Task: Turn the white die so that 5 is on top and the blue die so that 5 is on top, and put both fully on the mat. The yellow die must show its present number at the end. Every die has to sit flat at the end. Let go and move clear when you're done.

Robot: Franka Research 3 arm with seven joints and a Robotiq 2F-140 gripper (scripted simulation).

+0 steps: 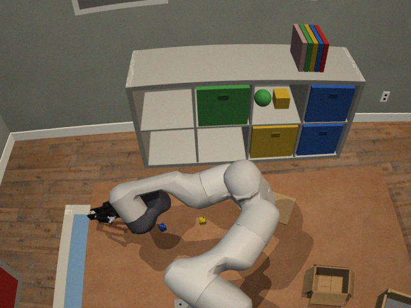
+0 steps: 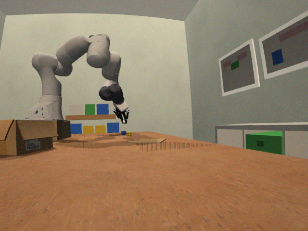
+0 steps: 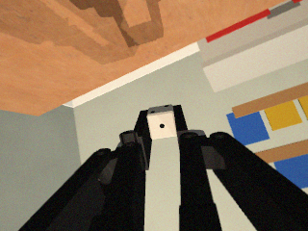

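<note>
My gripper (image 1: pixel 92 213) (image 2: pixel 123 121) (image 3: pixel 162 120) is shut on the white die (image 3: pixel 162 126), held in the air and tilted at the left end of the table. In the wrist view, the die's face toward the camera shows one pip. A darker side face with pips is partly visible. The blue die (image 1: pixel 162 226) (image 2: pixel 123 133) rests on the table, right of the gripper in the top view. The yellow die (image 1: pixel 202 220) (image 2: pixel 128 134) rests farther right. Their top numbers are too small to read surely. The tan mat (image 1: pixel 287 206) (image 2: pixel 147 140) is partly hidden by the arm in the top view.
An open cardboard box (image 1: pixel 330 282) (image 2: pixel 34 139) stands at the lower right in the top view, with another box (image 1: pixel 398 298) at the corner. A shelf unit (image 1: pixel 212 64) stands behind the table. The arm reaches over the area between the mat and the dice.
</note>
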